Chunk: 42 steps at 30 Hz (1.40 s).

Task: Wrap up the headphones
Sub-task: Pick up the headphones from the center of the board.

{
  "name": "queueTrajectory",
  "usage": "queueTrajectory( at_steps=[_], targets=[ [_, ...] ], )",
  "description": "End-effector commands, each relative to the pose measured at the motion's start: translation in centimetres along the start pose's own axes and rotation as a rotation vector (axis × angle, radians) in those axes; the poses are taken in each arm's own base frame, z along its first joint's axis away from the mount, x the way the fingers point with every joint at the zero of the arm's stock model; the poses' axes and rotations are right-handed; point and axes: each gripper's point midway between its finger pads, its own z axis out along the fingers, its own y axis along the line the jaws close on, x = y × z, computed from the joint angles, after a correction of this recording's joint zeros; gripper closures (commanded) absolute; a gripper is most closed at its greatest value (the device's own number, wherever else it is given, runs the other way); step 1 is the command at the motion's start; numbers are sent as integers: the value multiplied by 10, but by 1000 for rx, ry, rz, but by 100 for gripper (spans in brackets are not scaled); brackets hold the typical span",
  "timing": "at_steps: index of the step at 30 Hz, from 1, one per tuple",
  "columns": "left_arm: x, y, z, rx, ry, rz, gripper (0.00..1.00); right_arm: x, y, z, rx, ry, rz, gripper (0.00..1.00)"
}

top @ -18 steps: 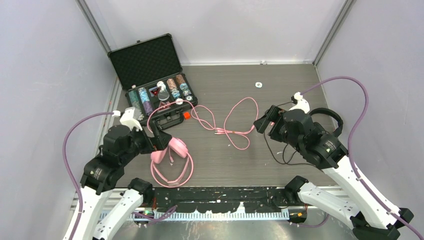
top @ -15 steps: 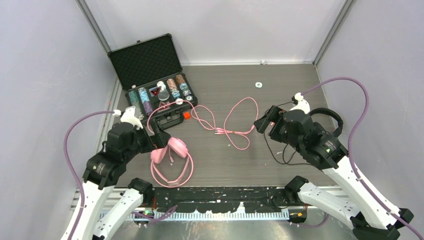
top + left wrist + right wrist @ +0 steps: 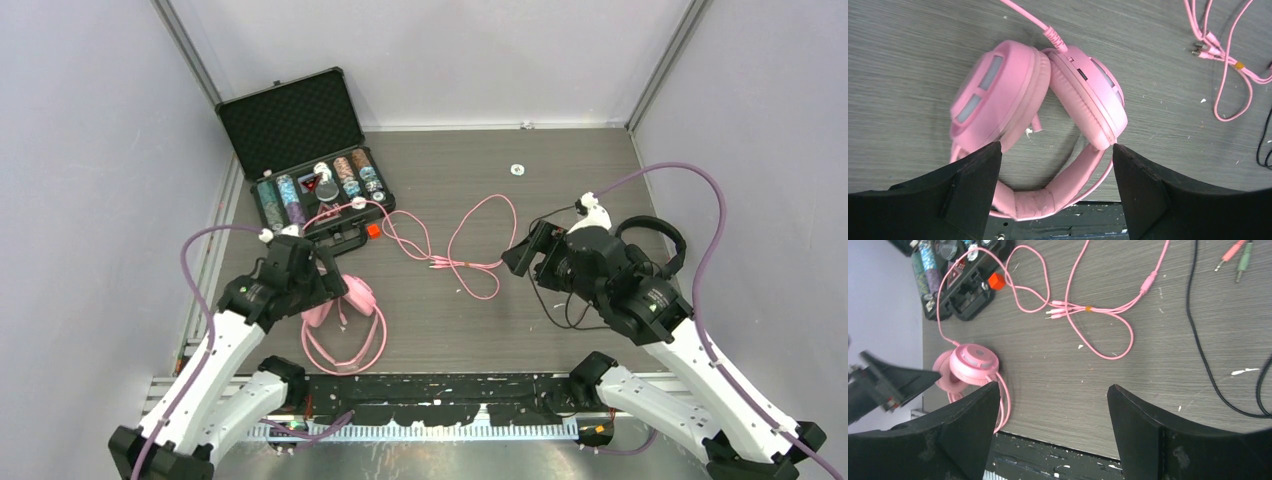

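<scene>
Step in hand: approach to glossy pink over-ear headset [image 3: 1083, 95] — left gripper [image 3: 1054, 147] above it, jaws spread, holding nothing. Right gripper [image 3: 1053, 389] likewise released. Next, likely: close on headset — lift it.

Soft, even light falls from above, and the dark grey wood-grain table [image 3: 450, 330] carries only faint shadows. The overhead view is sharp throughout. In the left wrist view the glossy pink over-ear headset [image 3: 1018, 85] is smeared across its left cup, probably motion blur, as is the table grain beside it.
</scene>
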Motion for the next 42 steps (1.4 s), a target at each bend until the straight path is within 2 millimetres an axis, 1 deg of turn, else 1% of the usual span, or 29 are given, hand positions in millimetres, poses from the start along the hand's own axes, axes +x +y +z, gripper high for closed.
queueTrajectory(
  at_steps=[1, 2, 4, 5, 9, 14, 16, 17, 22, 25, 27, 28, 29, 32, 34, 36, 37, 38, 40, 42],
  targets=[
    [-3, -34, 22, 130, 26, -29, 16, 0, 24, -7, -153, 2, -72, 17],
    [0, -34, 28, 123, 43, -17, 16, 1, 25, -9, -169, 6, -87, 17],
    [10, -47, 36, 181, 115, 18, 15, 2, 27, -12, -190, 6, -103, 18],
    [11, -53, 39, 201, 135, 27, 15, 2, 28, -13, -201, 5, -109, 18],
    [15, -65, 53, 215, 182, 64, 14, 6, 32, -18, -258, 5, -127, 19],
    [24, -85, 59, 260, 204, 145, 17, 8, 36, -23, -301, 1, -127, 20],
    [27, -95, 61, 295, 202, 189, 19, 7, 36, -24, -302, -2, -126, 21],
    [30, -97, 64, 292, 210, 204, 20, 8, 36, -24, -302, -2, -126, 21],
    [47, -97, 75, 235, 255, 300, 27, 9, 35, -24, -305, -3, -119, 22],
    [58, -99, 77, 204, 269, 395, 30, 10, 35, -23, -305, -2, -116, 22],
    [64, -106, 76, 205, 277, 460, 37, 11, 34, -22, -304, -1, -117, 22],
    [65, -112, 73, 218, 274, 489, 47, 11, 34, -22, -304, -1, -116, 23],
    [67, -117, 71, 228, 274, 516, 54, 11, 34, -22, -304, -1, -114, 23],
    [64, -132, 58, 277, 250, 566, 70, 10, 35, -20, -310, -6, -108, 23],
    [59, -144, 45, 336, 236, 581, 79, 15, 41, -21, -351, 12, -113, 24],
    [53, -155, 28, 408, 225, 603, 83, 14, 49, -20, -397, -3, -123, 25],
    [51, -160, 17, 448, 221, 614, 84, 11, 54, -19, -421, -19, -125, 26],
    [48, -166, 7, 493, 212, 628, 85, 5, 64, -21, -466, -50, -129, 28],
    [44, -179, -19, 602, 200, 663, 88, -2, 76, -24, -533, -88, -162, 28],
    [43, -188, -47, 711, 198, 684, 90, -3, 91, -31, -618, -106, -225, 28]
  ],
)
